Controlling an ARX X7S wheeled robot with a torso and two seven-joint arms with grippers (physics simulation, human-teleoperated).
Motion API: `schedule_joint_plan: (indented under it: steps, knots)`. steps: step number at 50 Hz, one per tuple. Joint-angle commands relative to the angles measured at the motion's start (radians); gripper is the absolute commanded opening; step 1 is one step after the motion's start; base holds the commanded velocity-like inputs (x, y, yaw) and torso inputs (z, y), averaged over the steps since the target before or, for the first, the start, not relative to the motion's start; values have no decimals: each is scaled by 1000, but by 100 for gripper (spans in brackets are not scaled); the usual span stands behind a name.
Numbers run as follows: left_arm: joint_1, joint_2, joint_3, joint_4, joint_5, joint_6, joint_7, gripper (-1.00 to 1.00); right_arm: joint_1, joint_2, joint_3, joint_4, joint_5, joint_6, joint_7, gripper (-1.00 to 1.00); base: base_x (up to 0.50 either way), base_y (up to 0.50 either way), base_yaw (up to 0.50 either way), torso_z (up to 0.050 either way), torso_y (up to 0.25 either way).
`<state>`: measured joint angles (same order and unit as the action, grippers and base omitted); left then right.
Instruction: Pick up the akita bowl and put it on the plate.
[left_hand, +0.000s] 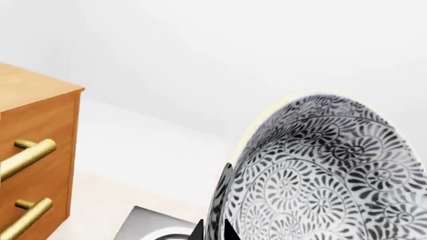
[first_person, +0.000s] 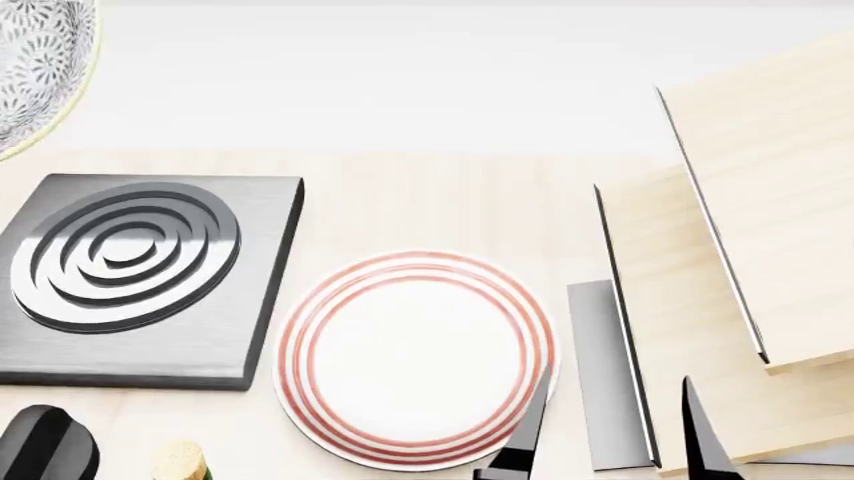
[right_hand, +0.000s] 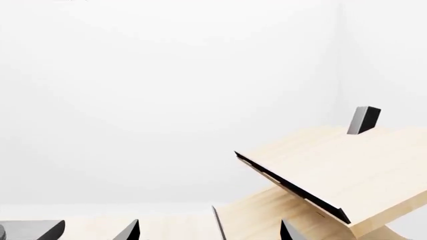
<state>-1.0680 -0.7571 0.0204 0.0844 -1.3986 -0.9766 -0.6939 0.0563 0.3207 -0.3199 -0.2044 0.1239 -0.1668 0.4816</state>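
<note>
Grey-black floral akita bowl (left_hand: 320, 170) fills left wrist view, tilted, left fingers (left_hand: 223, 200) clamped on its rim; head view shows it up at far left, above stove burner (first_person: 134, 275), well apart from plate (first_person: 415, 358). We judge risks: thin rim hold on glossy bowl may slip; tilted release could tip it off flat, red-ringed plate. Right fingers (first_person: 607, 435) hang just beside plate, apparently spread, holding nothing. Pale wood surface (first_person: 441, 200) looks smooth.

A pale wooden countertop (first_person: 441, 200) carries a flat white plate with thin red rings (first_person: 415, 358). Just left of the plate lies a dark grey square stove burner (first_person: 140, 278); right of it stands a light wooden tiered rack (first_person: 747, 260).
</note>
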Motion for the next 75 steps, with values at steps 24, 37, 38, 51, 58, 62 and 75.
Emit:
schedule_joint_plan:
  steps: [24, 37, 38, 51, 58, 62, 75]
  knots:
    - [-333, 354, 236, -624, 64, -70, 105, -100, 12, 3, -13, 16, 2, -4, 3, 100, 0, 0, 0, 0, 0]
    - [-422, 470, 318, -1041, 159, 6, 292, -100, 8, 6, -15, 23, 8, -13, 4, 100, 0, 0, 0, 0, 0]
    - [-431, 477, 328, -1067, 170, 13, 309, -100, 9, 6, -15, 26, 8, -15, 4, 100, 0, 0, 0, 0, 0]
    - [-516, 619, 397, -1392, 289, 91, 519, -100, 10, 6, -17, 42, 17, -28, 2, 100, 0, 0, 0, 0, 1]
    - [-496, 644, 306, -1393, 378, 74, 533, -100, 9, 7, -18, 50, 17, -33, 3, 100, 0, 0, 0, 0, 0]
    - [-485, 659, 237, -1393, 478, 72, 552, -100, 12, 5, -20, 58, 18, -38, 2, 100, 0, 0, 0, 0, 0]
    - [-467, 715, -78, -1393, 898, 42, 644, -100, 10, 7, -27, 56, 12, -37, 7, 100, 0, 0, 0, 0, 1]
